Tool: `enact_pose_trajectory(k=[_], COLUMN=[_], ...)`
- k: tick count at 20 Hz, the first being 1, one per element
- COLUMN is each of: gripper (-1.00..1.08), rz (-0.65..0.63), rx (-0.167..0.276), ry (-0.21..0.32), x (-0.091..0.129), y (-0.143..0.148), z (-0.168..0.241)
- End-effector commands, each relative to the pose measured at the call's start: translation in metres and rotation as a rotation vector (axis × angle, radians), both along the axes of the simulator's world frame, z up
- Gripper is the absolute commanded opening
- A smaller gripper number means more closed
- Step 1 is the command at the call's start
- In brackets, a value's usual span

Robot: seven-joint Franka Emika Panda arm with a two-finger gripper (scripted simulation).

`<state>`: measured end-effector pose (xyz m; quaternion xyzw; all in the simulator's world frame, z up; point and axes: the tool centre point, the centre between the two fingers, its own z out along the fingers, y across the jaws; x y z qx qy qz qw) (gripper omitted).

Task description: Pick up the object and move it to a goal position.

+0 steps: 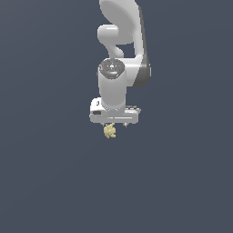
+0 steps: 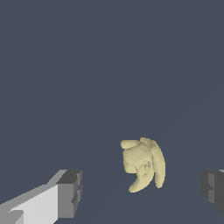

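The object (image 2: 143, 165) is a small pale yellow lumpy thing with several pointed lobes, lying on the dark grey floor. In the exterior view the object (image 1: 109, 131) shows just under the white hand of the arm. My gripper (image 2: 142, 190) is open, with one dark pad (image 2: 71, 192) on one side and the other pad (image 2: 213, 189) far on the opposite side. The object lies between the two pads with a gap to each, touching neither. In the exterior view the fingertips show just below the hand.
The white arm (image 1: 120, 54) rises toward the top of the exterior view. The flat dark grey floor (image 1: 54, 173) surrounds the object on every side, with no other objects in view.
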<state>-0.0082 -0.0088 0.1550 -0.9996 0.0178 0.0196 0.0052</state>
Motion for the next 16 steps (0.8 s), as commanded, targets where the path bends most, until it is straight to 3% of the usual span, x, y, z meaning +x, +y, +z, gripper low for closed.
enact_pose_trajectory(k=[1, 9, 16], gripper=[1.00, 1.00, 1.00], rz=[0.000, -0.034, -0.022], rx=[0.000, -0.022, -0.021], ry=[0.000, -0.063, -0.060], x=[0.000, 0.017, 0.014], y=[0.000, -0.029, -0.029], z=[0.000, 0.024, 0.018])
